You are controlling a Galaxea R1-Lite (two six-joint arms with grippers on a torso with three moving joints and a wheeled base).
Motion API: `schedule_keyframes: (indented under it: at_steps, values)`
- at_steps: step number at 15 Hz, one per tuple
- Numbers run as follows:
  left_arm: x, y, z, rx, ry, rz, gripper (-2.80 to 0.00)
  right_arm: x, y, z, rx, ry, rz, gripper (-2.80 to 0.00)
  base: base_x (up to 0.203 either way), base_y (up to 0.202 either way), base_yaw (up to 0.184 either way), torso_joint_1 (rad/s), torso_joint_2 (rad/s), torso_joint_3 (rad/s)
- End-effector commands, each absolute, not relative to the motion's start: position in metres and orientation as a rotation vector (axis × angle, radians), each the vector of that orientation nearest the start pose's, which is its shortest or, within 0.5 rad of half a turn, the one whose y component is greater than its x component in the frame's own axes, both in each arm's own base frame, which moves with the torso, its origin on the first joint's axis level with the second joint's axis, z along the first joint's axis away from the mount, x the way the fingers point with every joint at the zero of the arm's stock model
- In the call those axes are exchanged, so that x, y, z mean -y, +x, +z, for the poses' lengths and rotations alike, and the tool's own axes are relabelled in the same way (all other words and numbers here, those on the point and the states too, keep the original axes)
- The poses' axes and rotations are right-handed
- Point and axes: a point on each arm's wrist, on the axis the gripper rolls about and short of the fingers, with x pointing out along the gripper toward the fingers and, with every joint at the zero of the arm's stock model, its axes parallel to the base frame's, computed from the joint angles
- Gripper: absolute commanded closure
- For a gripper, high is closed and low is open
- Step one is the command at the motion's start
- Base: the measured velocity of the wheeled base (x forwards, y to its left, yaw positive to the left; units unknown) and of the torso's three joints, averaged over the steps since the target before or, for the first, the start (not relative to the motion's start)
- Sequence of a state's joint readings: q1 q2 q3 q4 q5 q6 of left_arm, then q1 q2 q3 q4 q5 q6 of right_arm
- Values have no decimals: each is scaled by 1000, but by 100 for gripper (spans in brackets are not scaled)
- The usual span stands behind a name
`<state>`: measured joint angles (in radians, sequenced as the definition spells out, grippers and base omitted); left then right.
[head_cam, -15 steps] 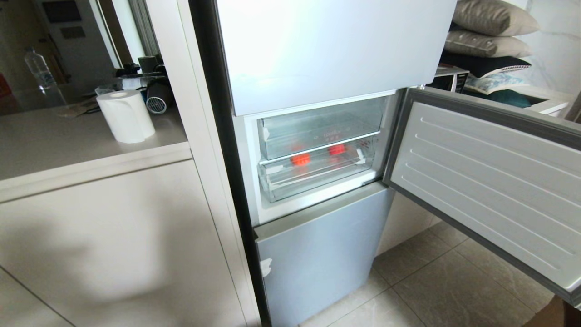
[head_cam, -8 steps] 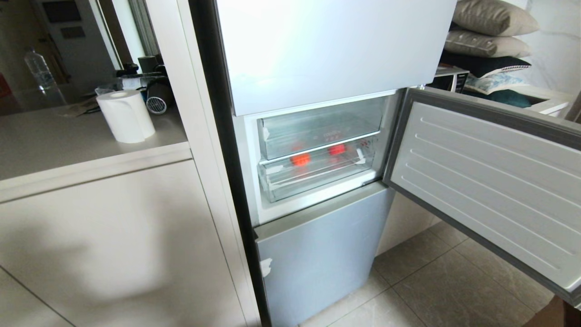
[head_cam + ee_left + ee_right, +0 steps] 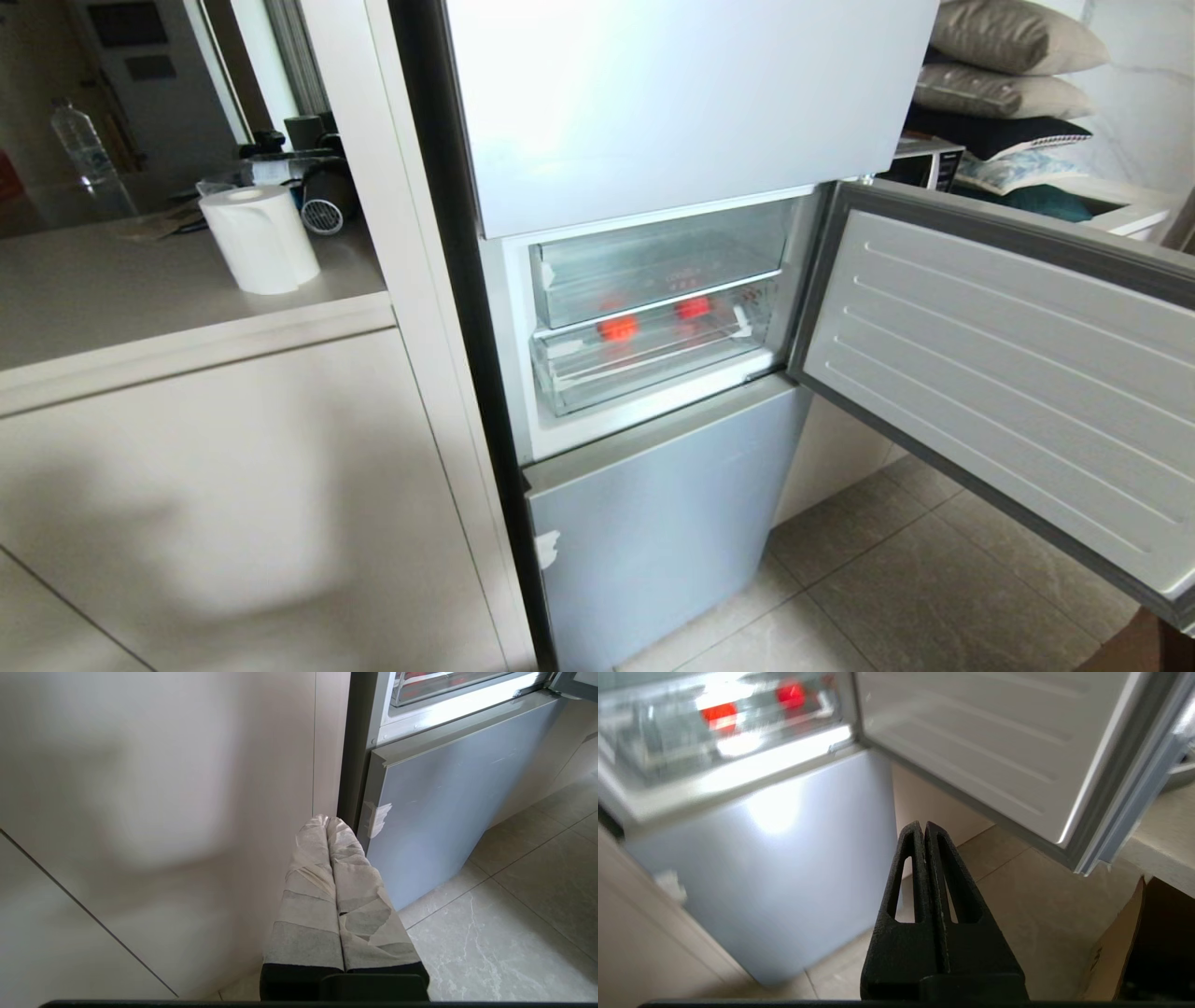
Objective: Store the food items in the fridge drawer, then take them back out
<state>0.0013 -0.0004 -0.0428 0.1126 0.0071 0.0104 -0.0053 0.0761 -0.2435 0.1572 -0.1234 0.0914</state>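
Two round red fruits (image 3: 618,327) lie inside the clear plastic fridge drawer (image 3: 653,359), middle fridge door (image 3: 1008,373) swung open; left tool (image 3: 327,822) and right tool (image 3: 923,828) both pressed together, empty, low before the fridge

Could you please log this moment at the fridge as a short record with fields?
fridge door: middle door swung open to the right
fridge drawer: clear lower bin, pushed in
food items: two red round items seen through the drawer's clear front
left gripper: low by the lower fridge panel, jaws shut, empty
right gripper: low, facing the fridge, jaws shut, empty
counter: paper roll to the fridge's left
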Motion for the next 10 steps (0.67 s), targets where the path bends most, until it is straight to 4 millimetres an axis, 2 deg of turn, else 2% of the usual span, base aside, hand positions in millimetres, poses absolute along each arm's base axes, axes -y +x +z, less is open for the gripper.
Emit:
schedule_keyframes:
  at_steps: [1,3,5,8,10]
  values:
    - [0,-26,76,-72,11,9,0,3,-17,168,-46,207,-223,0,0,0,0,0,0,0]
    - [0,-26,76,-72,11,9,0,6,14,190,-84,317,-350,0,0,0,0,0,0,0]
    - [0,-26,76,-72,10,9,0,19,37,200,-58,396,-470,0,0,0,0,0,0,0]
    - [0,-26,76,-72,11,9,0,50,51,213,-6,463,-508,0,0,0,0,0,0,0]
    - [0,-26,76,-72,11,9,0,77,56,223,13,492,-562,0,0,0,0,0,0,0]
